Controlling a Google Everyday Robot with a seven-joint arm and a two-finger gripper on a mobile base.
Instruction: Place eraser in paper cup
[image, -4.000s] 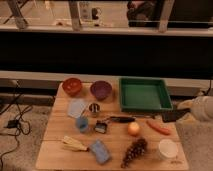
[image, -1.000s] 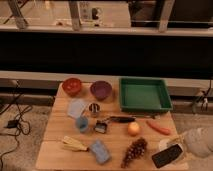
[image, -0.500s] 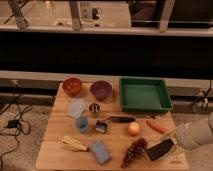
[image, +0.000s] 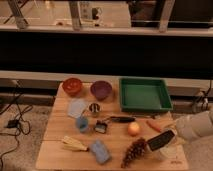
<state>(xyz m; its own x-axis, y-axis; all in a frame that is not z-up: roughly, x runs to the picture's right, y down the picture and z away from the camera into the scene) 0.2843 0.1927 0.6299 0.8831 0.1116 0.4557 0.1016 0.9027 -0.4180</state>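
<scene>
The eraser (image: 160, 141) is a flat dark block, held tilted at the end of my white arm (image: 194, 125). It hangs just over the paper cup (image: 167, 152), a white cup at the table's front right corner, and covers most of the cup's mouth. My gripper (image: 170, 136) is at the eraser's right end and is shut on it. Only the cup's lower wall and part of its rim show below the eraser.
A bunch of grapes (image: 133, 151) lies just left of the cup, with an orange fruit (image: 133, 129) and a carrot (image: 154, 126) behind it. A green tray (image: 145, 94) stands at the back right. A blue block (image: 100, 151), a blue cup (image: 82, 123), a metal cup (image: 94, 108) and two bowls (image: 101, 90) are further left.
The arm came in from the right with the eraser and dropped to the front right corner. In the last second the eraser has shifted left over the cup.
</scene>
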